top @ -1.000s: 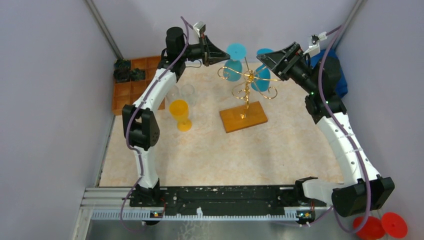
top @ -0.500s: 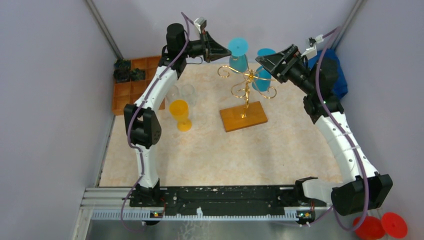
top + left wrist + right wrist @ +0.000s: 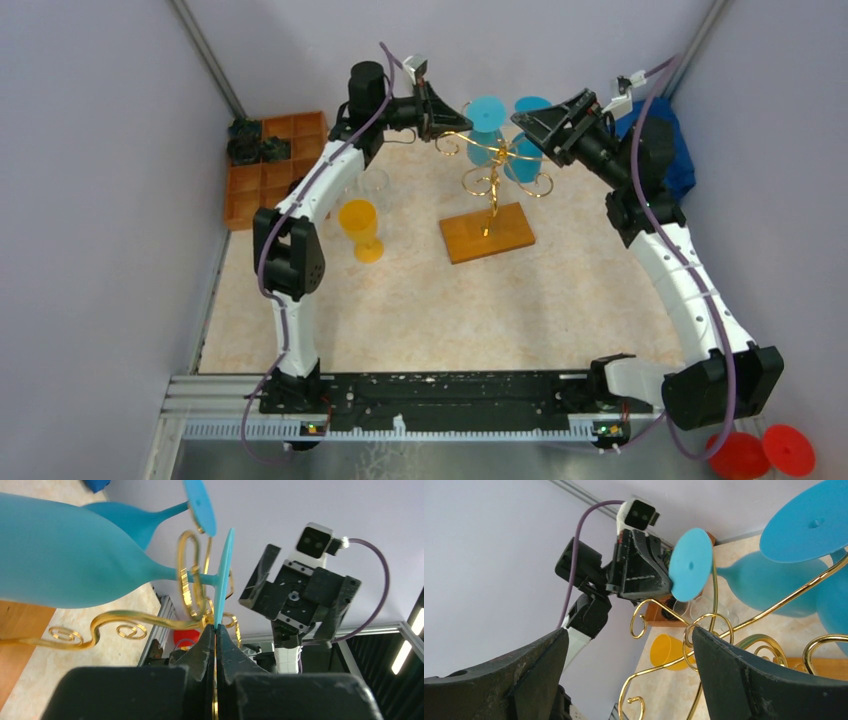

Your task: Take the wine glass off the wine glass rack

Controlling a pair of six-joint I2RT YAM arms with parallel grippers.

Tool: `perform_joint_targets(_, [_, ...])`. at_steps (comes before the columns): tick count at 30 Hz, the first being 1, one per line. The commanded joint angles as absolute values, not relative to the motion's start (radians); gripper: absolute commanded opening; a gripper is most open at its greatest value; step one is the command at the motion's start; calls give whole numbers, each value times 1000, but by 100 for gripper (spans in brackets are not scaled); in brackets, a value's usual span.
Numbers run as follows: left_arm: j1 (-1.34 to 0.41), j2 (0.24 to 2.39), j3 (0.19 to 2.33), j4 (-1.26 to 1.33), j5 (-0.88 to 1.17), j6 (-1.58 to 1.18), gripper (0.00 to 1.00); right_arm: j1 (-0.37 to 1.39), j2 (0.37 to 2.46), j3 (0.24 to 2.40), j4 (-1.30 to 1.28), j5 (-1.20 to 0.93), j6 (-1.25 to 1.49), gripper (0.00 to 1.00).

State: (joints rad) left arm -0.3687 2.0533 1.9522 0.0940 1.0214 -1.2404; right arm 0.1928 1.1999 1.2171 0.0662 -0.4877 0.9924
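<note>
While I watch from the top camera, I see the left gripper point(image 3: 460, 110) raised at the far side of the table point(image 3: 560, 300), at the height of the upper arms of the wine glass rack point(image 3: 492, 172). Its jaws are pressed together on the thin rim of the round foot of the wine glass point(image 3: 65, 565). In the left wrist view the fingers point(image 3: 200, 650) pinch this blue disc from both sides, and the disc stands edge-on directly in front of them. The glass hangs with its foot on top and its bowl below. Its stem passes through one gold curl of the rack, so the glass is in the grip of the tool but not free of the wire. The foot sits just beside that curl, on the gripper's side of it. A second blue glass point(image 3: 525, 152) hangs on the other side of the central post, near the right gripper point(image 3: 530, 128). That gripper has its jaws spread wide and holds nothing. It faces the rack from the right, and in its wrist view both blue feet appear higher up than its two fingers, apart from them. The wooden base point(image 3: 487, 233) of the rack lies flat on the table, and an orange glass point(image 3: 360, 228) stands to the left of it, well apart.
</note>
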Motion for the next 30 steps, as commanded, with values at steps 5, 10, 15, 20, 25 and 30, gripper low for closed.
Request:
perform_joint_targets(5, [-373, 1861, 1742, 115, 990, -1182, 0, 184, 1193, 1213, 124, -506, 1007, 92])
perform_joint_targets(10, [-360, 1790, 1698, 93, 977, -1145, 0, 183, 1195, 1198, 153, -521, 1039, 92])
perform_joint_targets(15, [-318, 1756, 1670, 93, 973, -1136, 0, 184, 1196, 1199, 161, -530, 1046, 92])
perform_joint_targets(20, [-234, 1716, 1621, 90, 980, -1131, 0, 184, 1198, 1205, 149, -533, 1047, 92])
perform_joint_targets(25, [-147, 1682, 1578, 80, 989, -1112, 0, 184, 1202, 1203, 154, -534, 1047, 92])
perform_joint_targets(30, [-105, 1657, 1560, 193, 1015, -1159, 0, 184, 1202, 1191, 157, -534, 1029, 91])
